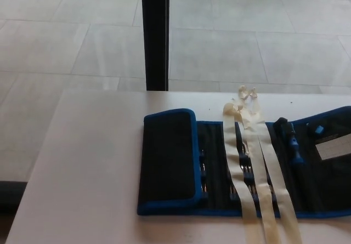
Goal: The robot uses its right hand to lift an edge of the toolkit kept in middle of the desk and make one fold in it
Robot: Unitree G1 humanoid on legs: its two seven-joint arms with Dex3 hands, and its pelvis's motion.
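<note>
Head view shows the toolkit point(241, 170) on the desk point(93, 172), its left flap folded over, pale straps point(263, 172) across it; neither robot hand appears, perhaps off-frame.

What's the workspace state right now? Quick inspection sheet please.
Surface: pale desk, mostly bare on its left side.
Job's things: black toolkit with blue trim, its left flap already folded over; tools show in the open part.
Clutter: cream tape strips lying across the toolkit and off the near edge.
Hands: neither in view.
Cables: nothing seen.
Surroundings: tiled floor, dark post behind the desk.
</note>
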